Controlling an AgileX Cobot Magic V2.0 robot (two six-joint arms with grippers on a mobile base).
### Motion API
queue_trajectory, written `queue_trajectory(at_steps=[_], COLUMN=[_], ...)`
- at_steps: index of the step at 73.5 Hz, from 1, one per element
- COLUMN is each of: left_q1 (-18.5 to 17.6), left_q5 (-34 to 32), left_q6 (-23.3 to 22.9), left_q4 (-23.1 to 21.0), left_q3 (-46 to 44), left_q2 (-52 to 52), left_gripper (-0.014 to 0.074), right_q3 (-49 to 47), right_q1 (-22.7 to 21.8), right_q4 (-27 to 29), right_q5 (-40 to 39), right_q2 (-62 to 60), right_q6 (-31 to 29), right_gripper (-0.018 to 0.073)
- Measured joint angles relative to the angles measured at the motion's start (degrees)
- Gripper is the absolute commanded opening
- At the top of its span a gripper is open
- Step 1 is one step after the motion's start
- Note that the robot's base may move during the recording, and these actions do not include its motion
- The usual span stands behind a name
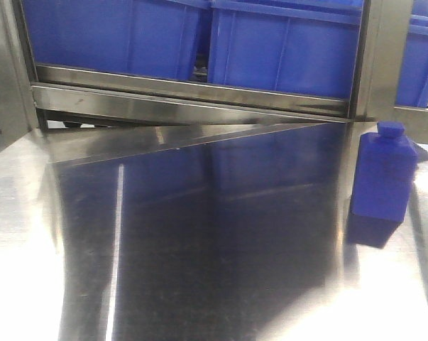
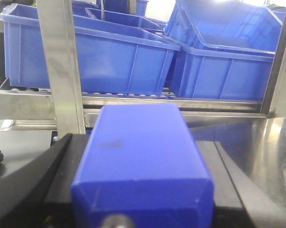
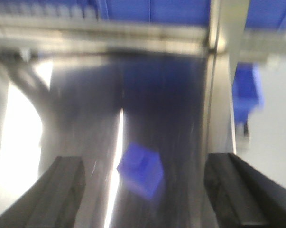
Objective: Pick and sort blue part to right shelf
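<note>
L claw (image 2: 138,145) clenched on blue part (image 2: 143,166). The block is wedged between both black fingers (image 2: 29,185), facing the blue bins (image 2: 119,61) on the shelf (image 2: 24,102). R claw (image 3: 143,159) released, spread wide. Small blue block (image 3: 142,173) lies on the worktop (image 3: 76,118) between its tips, view v. blurred. Blue bottle-shaped piece (image 1: 381,181) stands upright on worktop, far right, by the shelf post (image 1: 373,57).
</note>
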Motion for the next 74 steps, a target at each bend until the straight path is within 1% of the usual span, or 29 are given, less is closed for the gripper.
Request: queue_trajectory(at_steps=[8, 14, 23, 31, 37, 41, 51, 74], left_q1=[0.0, 0.0, 0.0, 0.0, 0.0, 0.0, 0.0, 0.0], left_q5=[0.0, 0.0, 0.0, 0.0, 0.0, 0.0, 0.0, 0.0], left_q6=[0.0, 0.0, 0.0, 0.0, 0.0, 0.0, 0.0, 0.1], left_q4=[0.0, 0.1, 0.22, 0.22, 0.22, 0.45, 0.47, 0.47], left_q3=[0.0, 0.0, 0.0, 0.0, 0.0, 0.0, 0.0, 0.0], left_q2=[0.0, 0.0, 0.0, 0.0, 0.0, 0.0, 0.0, 0.0], left_gripper=[0.0315, 0.0315, 0.0315, 0.0315, 0.0315, 0.0315, 0.0315, 0.0315], right_q3=[-7.54, -12.5, -16.56, -17.63, -17.77, -17.85, -17.85, -17.85], right_q1=[0.11, 0.99, 3.96, 7.46, 8.92, 9.34, 9.64, 9.71], right_q4=[0.0, -0.31, -2.15, -5.87, -9.02, -10.01, -10.4, -10.3], right_q5=[8.24, 11.68, 12.76, 12.76, 13.23, 13.45, 12.94, 11.53], right_q2=[8.2, 14.42, 20.64, 26.04, 29.45, 31.74, 36.31, 45.15], right_q6=[3.89, 7.94, 14.04, 19.97, 23.62, 25.28, 27.04, 27.79], right_gripper=[0.0603, 0.0603, 0.0603, 0.0603, 0.0603, 0.0603, 0.0603, 0.0603])
